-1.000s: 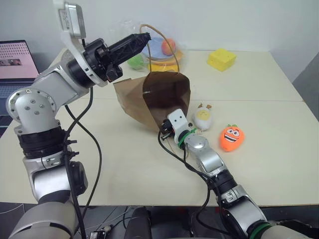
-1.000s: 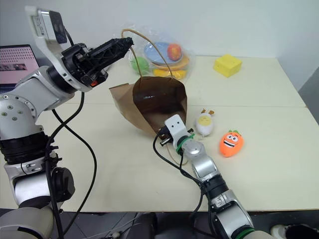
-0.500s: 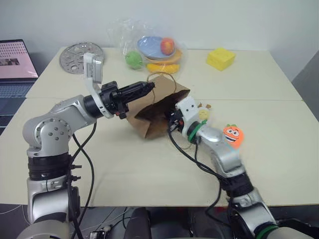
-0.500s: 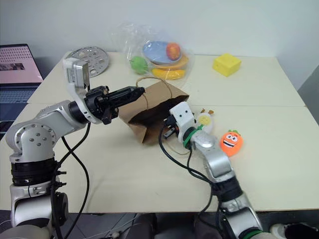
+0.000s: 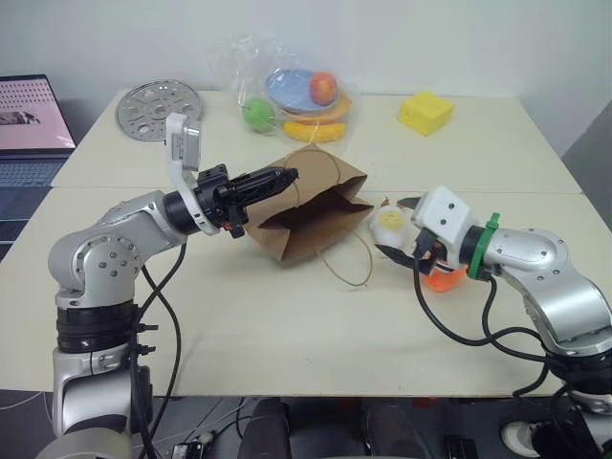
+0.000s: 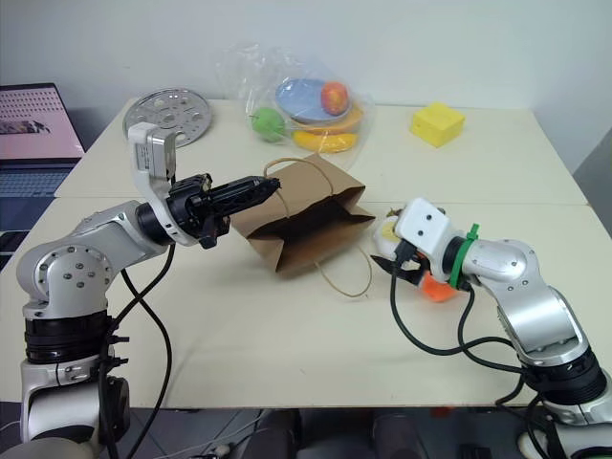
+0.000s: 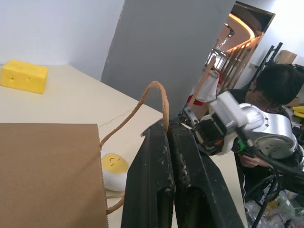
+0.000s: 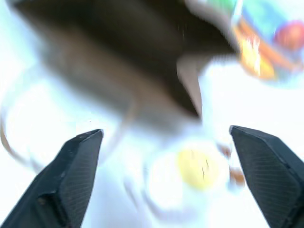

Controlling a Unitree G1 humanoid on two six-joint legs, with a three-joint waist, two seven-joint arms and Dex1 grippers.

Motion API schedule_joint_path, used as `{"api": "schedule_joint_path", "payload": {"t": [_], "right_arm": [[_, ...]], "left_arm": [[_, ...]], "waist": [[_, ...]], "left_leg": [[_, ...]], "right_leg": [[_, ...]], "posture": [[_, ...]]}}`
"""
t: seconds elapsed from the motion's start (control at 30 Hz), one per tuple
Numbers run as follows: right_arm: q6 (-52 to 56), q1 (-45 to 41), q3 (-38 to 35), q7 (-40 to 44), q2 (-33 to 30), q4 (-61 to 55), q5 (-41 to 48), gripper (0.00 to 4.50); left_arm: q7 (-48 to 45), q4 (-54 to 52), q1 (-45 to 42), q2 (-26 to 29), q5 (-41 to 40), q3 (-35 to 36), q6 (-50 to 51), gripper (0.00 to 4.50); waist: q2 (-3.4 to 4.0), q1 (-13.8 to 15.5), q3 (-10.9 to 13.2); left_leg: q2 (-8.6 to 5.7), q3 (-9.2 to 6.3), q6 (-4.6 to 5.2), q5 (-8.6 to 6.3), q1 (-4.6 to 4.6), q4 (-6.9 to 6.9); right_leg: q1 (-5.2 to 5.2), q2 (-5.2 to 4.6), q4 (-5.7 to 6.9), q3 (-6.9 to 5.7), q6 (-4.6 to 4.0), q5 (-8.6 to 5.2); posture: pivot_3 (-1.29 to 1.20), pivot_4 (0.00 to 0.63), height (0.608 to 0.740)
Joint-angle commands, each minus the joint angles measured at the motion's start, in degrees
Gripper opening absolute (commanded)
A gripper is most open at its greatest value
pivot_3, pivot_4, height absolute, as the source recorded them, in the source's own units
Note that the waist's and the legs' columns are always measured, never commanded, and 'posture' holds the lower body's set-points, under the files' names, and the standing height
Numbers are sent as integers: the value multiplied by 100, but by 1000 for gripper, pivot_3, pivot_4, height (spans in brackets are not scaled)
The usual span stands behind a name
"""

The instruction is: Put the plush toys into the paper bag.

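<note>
Now, step: left gripper [image 5: 284, 176] pinches paper bag [image 5: 311, 206] handle; right gripper [image 8: 166, 180] spread wide, empty.
Next: close on egg toy [image 5: 389, 220].

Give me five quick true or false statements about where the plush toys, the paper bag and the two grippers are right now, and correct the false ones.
1. The left gripper is shut on a cord handle of the paper bag. True.
2. The egg plush toy is inside the bag. False: it lies on the table just outside the bag's mouth.
3. The right gripper is open, with the egg plush ahead of it. True.
4. The carrot plush toy sits beside the yellow block. False: it lies near the right gripper, largely hidden by it.
5. The bag stands upright. False: it lies tipped on its side.
</note>
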Motion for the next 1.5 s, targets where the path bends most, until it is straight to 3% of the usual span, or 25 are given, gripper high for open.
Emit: {"api": "schedule_joint_path", "payload": {"t": [0.03, 0.27, 0.5, 0.7, 0.93, 1.03, 1.13, 1.2, 1.33, 1.5], "right_arm": [[-865, -60, 381, -66, -15, 673, -612, 4483], [-1601, -488, 835, -273, 388, 1843, -1394, 4483], [-2089, -599, 768, -554, 575, 2431, -1831, 1992], [-2126, -609, 394, -267, 400, 2223, -1571, 23], [-448, -635, -739, 1705, -638, 279, 653, 23], [606, -837, -884, 1729, -474, -355, 1549, 23], [1200, -1130, -655, 1188, 220, -567, 1908, 23], [1248, -1281, -390, 947, 514, -488, 1752, 23], [569, -1860, 801, 286, 1434, 668, 657, 23], [-10, -2322, 1157, -22, 1912, 1612, 25, 23]], "left_arm": [[-36, -220, -26, 82, -19, 74, -67, 0], [43, -295, -32, 39, -65, 76, -40, 0], [170, -357, -10, -6, -113, 126, -36, 0], [198, -354, -22, 9, -131, 130, -25, 0], [192, -308, -150, 28, -220, 154, 51, 0], [130, -257, -202, 73, -255, 148, 91, 0], [75, -224, -221, 89, -223, 120, 87, 0], [84, -193, -250, 72, -214, 125, 74, 0], [86, -287, -221, 44, -299, 132, 113, 0], [70, -277, -215, 81, -335, 166, 118, 0]], "waist": [[-1, -10, 1], [-2, -2, 2], [-2, 40, 2], [-2, 44, 2], [3, 60, 9], [3, 20, 9], [2, -15, 8], [2, -2, 9], [0, -16, 7], [0, 34, 8]], "left_leg": [[0, 3, 0, 0, 1, 1], [-1, 4, -1, 0, -1, 3], [-1, 0, -1, 0, -2, 2], [-1, 1, -1, 1, -1, 4], [-3, -8, -1, 0, -7, 2], [0, -12, 0, 0, -4, 2], [2, -10, 0, 1, 0, 5], [0, -9, -1, 1, -2, 7], [0, -5, -1, 1, -1, 11], [-1, -10, -2, 1, -17, 8]], "right_leg": [[0, 0, 0, 2, 0, 0], [-1, -1, 2, 5, 2, 2], [-1, -1, 2, 2, 2, 3], [1, -1, 3, 2, 2, 3], [1, -4, 2, -5, 4, 4], [2, -1, 4, -9, 3, 4], [2, 2, 9, -6, 3, 4], [2, 1, 9, -6, 3, 4], [1, 1, 8, -3, 3, 4], [-11, -1, 8, -8, 3, 4]], "posture": [[0, 150, 740], [0, 150, 740], [0, 150, 740], [0, 150, 740], [0, 150, 740], [0, 150, 740], [0, 150, 740], [0, 150, 740], [0, 150, 740], [0, 150, 740]]}}
